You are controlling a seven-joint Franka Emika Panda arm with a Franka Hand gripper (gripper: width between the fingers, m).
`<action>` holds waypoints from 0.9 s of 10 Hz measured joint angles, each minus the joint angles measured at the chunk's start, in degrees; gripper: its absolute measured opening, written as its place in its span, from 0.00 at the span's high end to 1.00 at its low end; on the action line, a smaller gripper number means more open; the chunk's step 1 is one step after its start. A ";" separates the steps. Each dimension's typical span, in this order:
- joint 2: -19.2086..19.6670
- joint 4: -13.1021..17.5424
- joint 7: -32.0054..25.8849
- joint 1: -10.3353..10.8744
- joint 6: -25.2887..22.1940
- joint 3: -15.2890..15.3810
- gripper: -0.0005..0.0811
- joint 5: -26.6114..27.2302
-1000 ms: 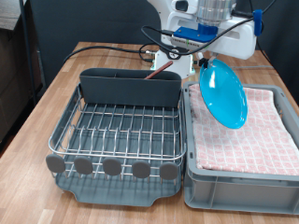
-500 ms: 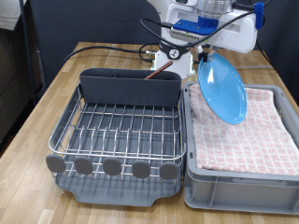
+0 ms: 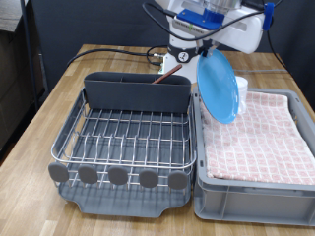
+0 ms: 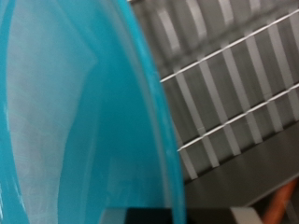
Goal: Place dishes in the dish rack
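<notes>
My gripper (image 3: 209, 49) is shut on the top rim of the round bright-blue plate (image 3: 217, 88). It holds the plate on edge in the air, over the side of the grey bin nearest the dish rack (image 3: 123, 133). The plate fills most of the wrist view (image 4: 75, 112), with the rack's chrome wires (image 4: 234, 84) beside it. A small white cup (image 3: 241, 90) shows just behind the plate, in the bin. A reddish-brown handle, probably the spoon (image 3: 160, 71), pokes up out of the grey caddy (image 3: 136, 93); a reddish tip also shows in the wrist view (image 4: 277, 205).
The bin is lined with pink checked cloth (image 3: 256, 133) and stands at the exterior view's right, against the rack. The robot base and cables (image 3: 187, 44) are at the back. The wooden table (image 3: 59, 108) runs along the exterior view's left of the rack.
The gripper has carried the plate up and to the exterior view's left, from over the bin towards the rack. The plate has turned more edge-on, and the cup now shows behind it.
</notes>
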 joint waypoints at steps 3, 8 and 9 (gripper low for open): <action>-1.12 2.90 -6.18 -1.62 -3.82 -2.14 0.96 -7.71; -0.85 6.24 -23.47 -3.83 -3.15 -7.65 0.96 -14.51; -0.83 6.23 -22.82 -3.82 -3.38 -7.57 0.96 -14.51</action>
